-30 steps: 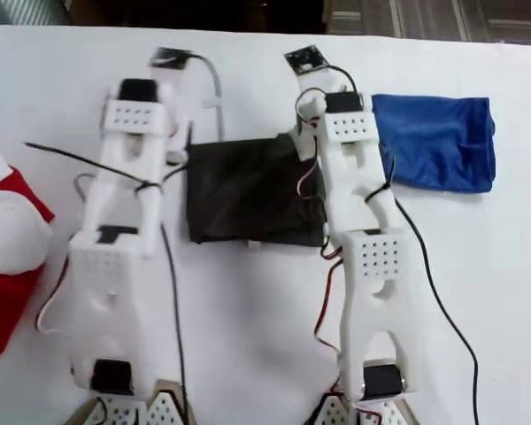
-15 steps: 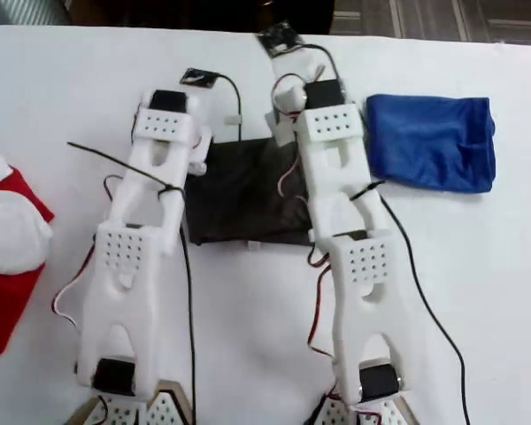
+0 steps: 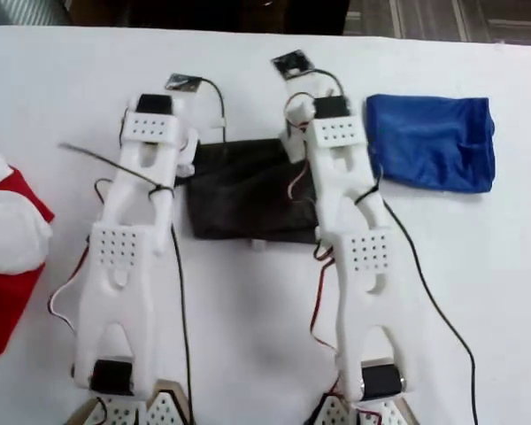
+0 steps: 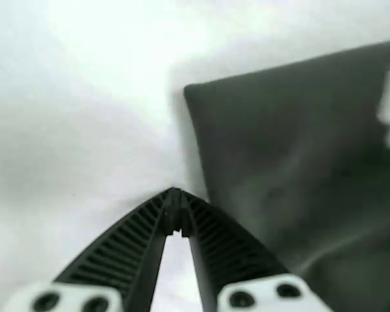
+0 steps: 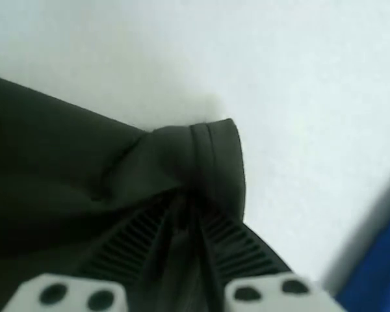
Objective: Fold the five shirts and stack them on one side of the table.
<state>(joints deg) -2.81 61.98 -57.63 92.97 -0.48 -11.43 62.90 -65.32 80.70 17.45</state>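
- The right gripper (image 5: pixel 182 207) pinches a bunched corner of the black shirt (image 3: pixel 243 190);
- left gripper (image 4: pixel 174 214) closed, seemingly empty, beside that shirt's edge;
- folded blue shirt (image 3: pixel 432 142) lies nearby.

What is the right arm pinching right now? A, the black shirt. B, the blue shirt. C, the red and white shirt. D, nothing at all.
A: the right wrist view shows the right gripper, jaws shut, on a bunched corner of the black shirt.
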